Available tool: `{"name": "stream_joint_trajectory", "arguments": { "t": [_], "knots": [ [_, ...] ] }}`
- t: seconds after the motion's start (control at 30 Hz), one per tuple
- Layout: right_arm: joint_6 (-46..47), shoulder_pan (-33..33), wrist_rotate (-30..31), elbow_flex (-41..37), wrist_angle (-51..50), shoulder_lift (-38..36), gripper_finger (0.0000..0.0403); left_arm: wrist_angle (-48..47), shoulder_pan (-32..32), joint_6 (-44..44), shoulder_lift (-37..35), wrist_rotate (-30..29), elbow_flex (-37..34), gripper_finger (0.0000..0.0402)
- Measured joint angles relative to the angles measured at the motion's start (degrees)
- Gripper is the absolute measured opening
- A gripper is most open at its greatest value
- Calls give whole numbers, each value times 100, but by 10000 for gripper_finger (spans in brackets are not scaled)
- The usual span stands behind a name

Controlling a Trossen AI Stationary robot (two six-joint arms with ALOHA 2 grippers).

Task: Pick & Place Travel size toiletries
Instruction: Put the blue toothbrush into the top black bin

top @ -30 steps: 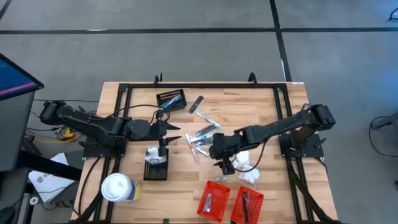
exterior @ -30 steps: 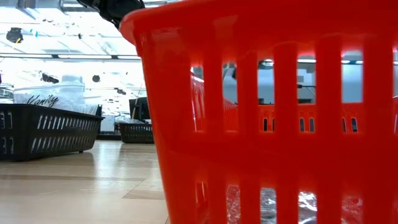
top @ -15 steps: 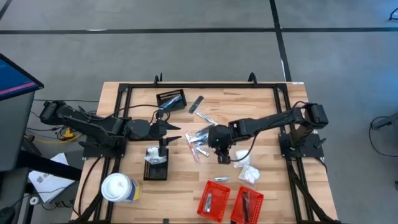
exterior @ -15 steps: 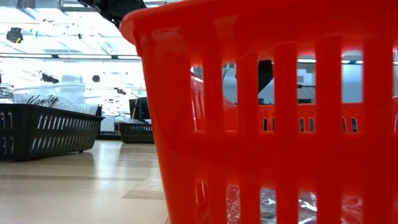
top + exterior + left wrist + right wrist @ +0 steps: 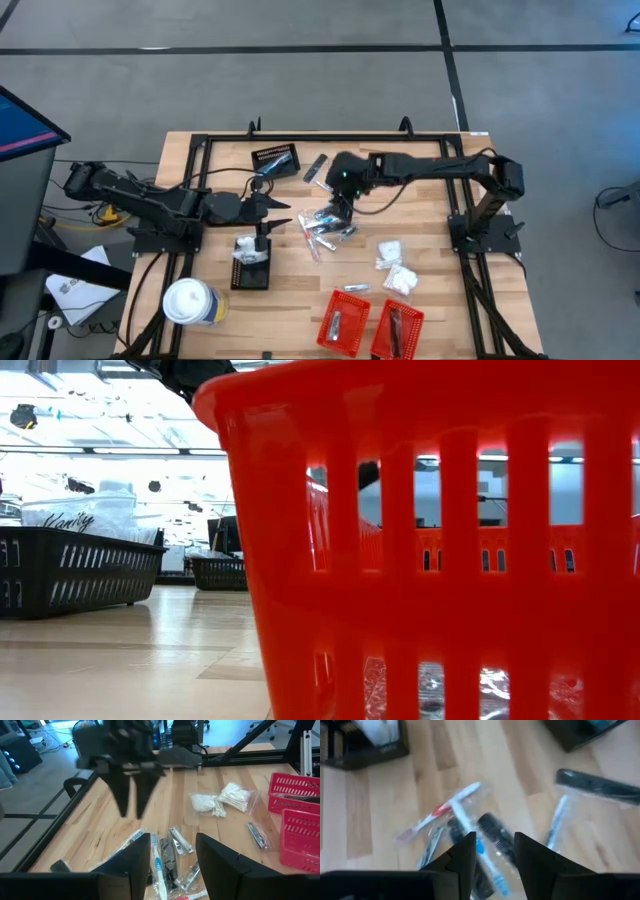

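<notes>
Toiletries (image 5: pixel 328 225) mid-table; right end effector (image 5: pixel 343 206) above, fingers apart, empty.

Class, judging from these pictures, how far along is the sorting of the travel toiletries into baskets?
Partly done: each red basket holds an item, and both black baskets have contents. In hand: the right gripper hangs over the central pile of wrapped toiletries, nothing gripped; the left gripper waits at table left. Left: that pile, the white packets, and loose items near the far black basket.

Overhead, table-level, two wrist cameras; wrists share toiletry pile (image 5: pixel 167 855).
</notes>
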Motion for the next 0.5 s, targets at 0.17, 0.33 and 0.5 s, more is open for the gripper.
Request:
{"name": "stream_joint_trajectory", "arguments": {
  "t": [0.17,0.33,0.5],
  "knots": [
    [-15,-66,-4,247,-123,-2,130,-75,0,-49,0,2,0,150],
    [93,-91,2,245,-59,15,127,-83,0,-56,0,2,0,150],
    [343,-217,7,258,129,237,120,-83,0,-61,0,2,0,150]
  ]
}}
